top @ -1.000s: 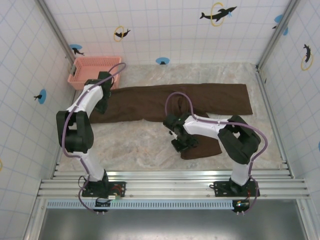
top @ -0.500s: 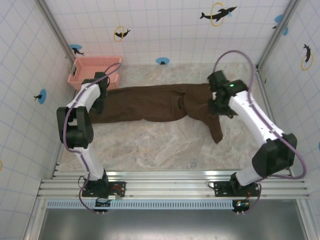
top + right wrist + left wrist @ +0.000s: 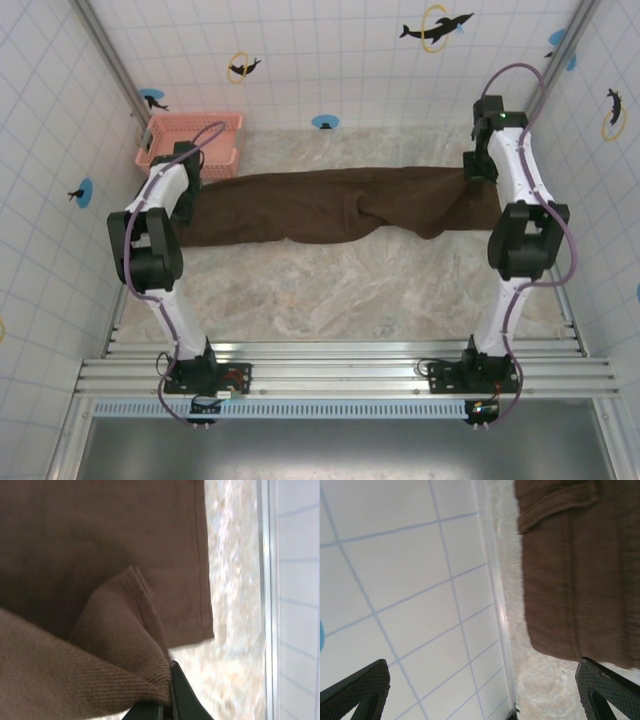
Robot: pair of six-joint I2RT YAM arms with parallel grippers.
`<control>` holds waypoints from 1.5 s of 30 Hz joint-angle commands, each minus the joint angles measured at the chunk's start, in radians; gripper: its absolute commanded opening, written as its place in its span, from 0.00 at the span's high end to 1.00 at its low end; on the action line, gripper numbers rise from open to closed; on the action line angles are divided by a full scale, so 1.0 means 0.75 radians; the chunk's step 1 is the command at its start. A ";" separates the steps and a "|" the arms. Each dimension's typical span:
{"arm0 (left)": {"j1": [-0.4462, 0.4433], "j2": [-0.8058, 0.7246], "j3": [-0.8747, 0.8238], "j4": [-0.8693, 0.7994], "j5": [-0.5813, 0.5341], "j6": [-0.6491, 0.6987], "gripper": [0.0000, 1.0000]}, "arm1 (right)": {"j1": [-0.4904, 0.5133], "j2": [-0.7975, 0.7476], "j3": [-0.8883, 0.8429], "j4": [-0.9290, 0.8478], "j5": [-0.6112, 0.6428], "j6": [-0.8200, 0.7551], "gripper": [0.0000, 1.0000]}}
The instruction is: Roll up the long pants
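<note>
Dark brown long pants (image 3: 330,205), stretched flat across the tabletop, twisted mid-length

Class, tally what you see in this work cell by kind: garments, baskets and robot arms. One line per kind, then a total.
Garments: 1, the long pants
Baskets: 1, the pink mesh basket
Robot arms: 2, the left arm and the right arm
Total: 4
</note>
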 commanded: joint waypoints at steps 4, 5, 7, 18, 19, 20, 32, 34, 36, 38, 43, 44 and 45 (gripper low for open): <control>0.004 0.134 0.169 -0.062 -0.107 0.048 0.03 | -0.052 0.368 0.473 -0.091 0.017 0.006 1.00; 0.005 0.159 0.198 -0.075 -0.118 0.039 0.02 | -0.054 0.415 0.531 -0.104 0.010 0.014 1.00; 0.012 0.220 0.264 -0.107 -0.118 0.013 0.03 | -0.061 0.495 0.630 -0.118 -0.027 0.027 1.00; 0.015 0.421 0.475 -0.121 -0.039 0.025 0.02 | -0.071 0.538 0.664 -0.119 -0.121 -0.017 1.00; 0.017 0.439 0.497 -0.127 -0.013 0.020 0.03 | -0.071 0.539 0.658 -0.117 -0.128 -0.023 1.00; 0.018 0.456 0.512 -0.129 -0.002 0.017 0.02 | -0.071 0.540 0.659 -0.116 -0.132 -0.029 1.00; 0.019 0.706 0.634 -0.301 0.072 -0.130 0.08 | -0.056 0.525 0.633 -0.123 -0.141 -0.101 1.00; 0.019 0.731 0.626 -0.312 0.104 -0.157 0.08 | -0.049 0.513 0.633 -0.136 -0.137 -0.114 1.00; 0.019 0.757 0.618 -0.318 0.149 -0.171 0.09 | -0.038 0.499 0.633 -0.142 -0.140 -0.120 1.00; 0.019 0.790 0.623 -0.331 0.187 -0.177 0.15 | -0.027 0.493 0.639 -0.146 -0.146 -0.124 1.00; 0.025 0.815 0.672 -0.349 0.215 -0.142 0.46 | 0.004 0.468 0.637 -0.158 -0.125 -0.124 0.99; 0.029 0.827 0.688 -0.360 0.218 -0.130 0.51 | 0.006 0.466 0.637 -0.167 -0.122 -0.120 0.99; 0.032 0.839 0.710 -0.383 0.219 -0.134 0.55 | 0.005 0.464 0.634 -0.178 -0.123 -0.110 0.99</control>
